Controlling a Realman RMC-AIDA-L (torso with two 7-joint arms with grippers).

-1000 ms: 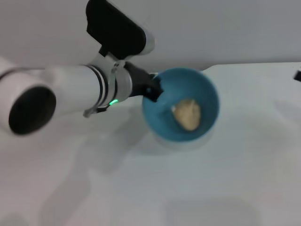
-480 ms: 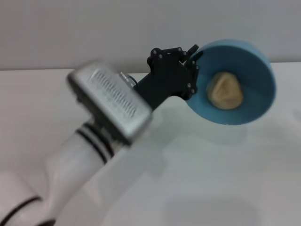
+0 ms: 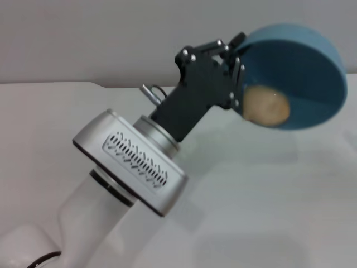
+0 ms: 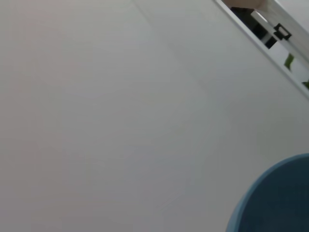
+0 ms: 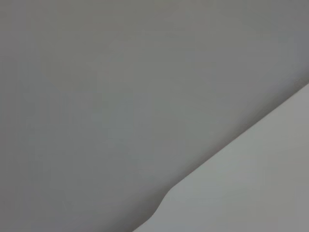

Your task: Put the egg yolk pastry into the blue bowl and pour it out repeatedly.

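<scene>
The left gripper (image 3: 237, 61), jaws clamped on the tipped blue bowl (image 3: 301, 67) rim at nine o'clock, risked the egg yolk pastry (image 3: 266, 106) bouncing off the tabletop (image 3: 268, 195).

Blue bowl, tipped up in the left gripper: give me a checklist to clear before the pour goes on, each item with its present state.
1. Left gripper clamped on the blue bowl's rim: ok.
2. Bowl lifted off the table and tilted on its side: ok.
3. Egg yolk pastry out of the bowl: not ok, it sits at the low edge inside.
4. Bare table below the bowl for the landing: ok.
5. Right gripper out of the way: ok, it is well away from the bowl.
</scene>
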